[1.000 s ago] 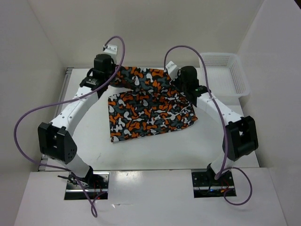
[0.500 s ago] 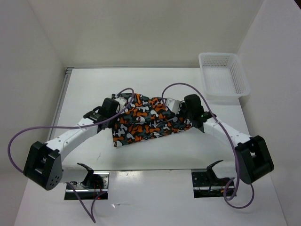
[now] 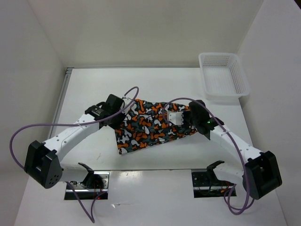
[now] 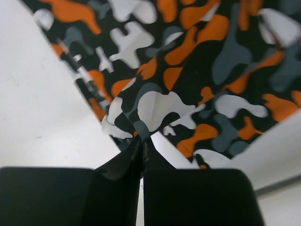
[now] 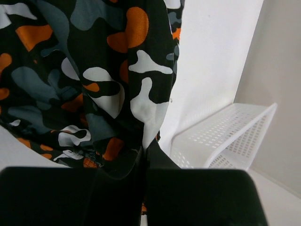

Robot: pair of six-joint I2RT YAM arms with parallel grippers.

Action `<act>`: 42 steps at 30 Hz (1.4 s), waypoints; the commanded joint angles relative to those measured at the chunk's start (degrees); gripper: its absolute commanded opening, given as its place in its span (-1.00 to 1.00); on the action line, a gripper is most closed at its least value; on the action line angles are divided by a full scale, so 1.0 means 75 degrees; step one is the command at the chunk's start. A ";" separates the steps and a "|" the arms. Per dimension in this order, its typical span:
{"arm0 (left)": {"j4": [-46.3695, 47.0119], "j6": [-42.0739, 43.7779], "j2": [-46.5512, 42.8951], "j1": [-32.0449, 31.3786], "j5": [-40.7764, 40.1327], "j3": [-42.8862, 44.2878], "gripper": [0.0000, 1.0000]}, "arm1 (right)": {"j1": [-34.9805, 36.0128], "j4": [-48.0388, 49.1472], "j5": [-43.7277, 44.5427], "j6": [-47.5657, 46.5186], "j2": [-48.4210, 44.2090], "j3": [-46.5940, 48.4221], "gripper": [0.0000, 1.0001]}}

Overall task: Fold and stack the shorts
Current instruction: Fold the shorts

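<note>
Shorts (image 3: 150, 127): mid-table, between the two arms; near edge resting on the table (image 3: 94, 89), far edge gathered up at both ends.
Left pincer (image 3: 124, 113): clamped on the left far corner of the shorts; in the left wrist view, tips pressed together with a small pleat of printed cloth caught between them.
Right pincer (image 3: 186, 121): closed tight on the right far corner; in the right wrist view, cloth draping away from the tips in loose folds.
Basket (image 3: 223, 75): white mesh, far right corner, well apart from the shorts.
Handling: judged light, thin and limp; no stiffness, so sagging between the two holds and creasing wherever unsupported; weave probably a little slick, so a shallow pinch likely to slip.
Where to hold: corners or hem, through both layers at once, both sides level and kept taut.
Risk: one layer sliding free, leaving a crooked fold.
</note>
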 commanded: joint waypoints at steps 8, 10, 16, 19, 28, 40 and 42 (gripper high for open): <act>-0.1923 0.0028 -0.0341 -0.0772 0.2187 -0.0220 0.12 | 0.0060 -0.1489 -0.0439 -0.0554 -0.1146 0.0013 0.60; -0.2087 0.0028 -0.0341 -0.0772 0.2270 -0.0021 0.15 | 0.0060 -0.1490 -0.0884 0.0099 -0.1334 0.0666 0.60; -0.1702 0.0028 0.0045 -0.1532 0.3030 0.0215 0.28 | 0.0878 -0.0741 -0.1555 0.2574 -0.0845 0.2016 0.39; -0.0837 0.0028 0.0408 -0.1733 0.2451 -0.0193 0.36 | 0.1091 -0.0646 -0.1777 0.3688 0.0092 0.2253 0.13; 0.0805 0.0028 0.2812 -0.1733 0.1146 -0.0476 0.15 | 0.0507 0.0022 -0.1576 0.5293 0.3361 0.2721 -0.51; 0.1731 0.0028 0.3255 -0.0165 -0.0540 -0.0501 0.09 | -0.0072 -0.0986 -0.1850 0.7112 0.6480 0.5122 -0.66; 0.1826 0.0028 0.3478 0.0641 -0.0718 -0.0314 0.09 | 0.0141 -0.0986 -0.1231 0.7228 0.7133 0.5741 -0.74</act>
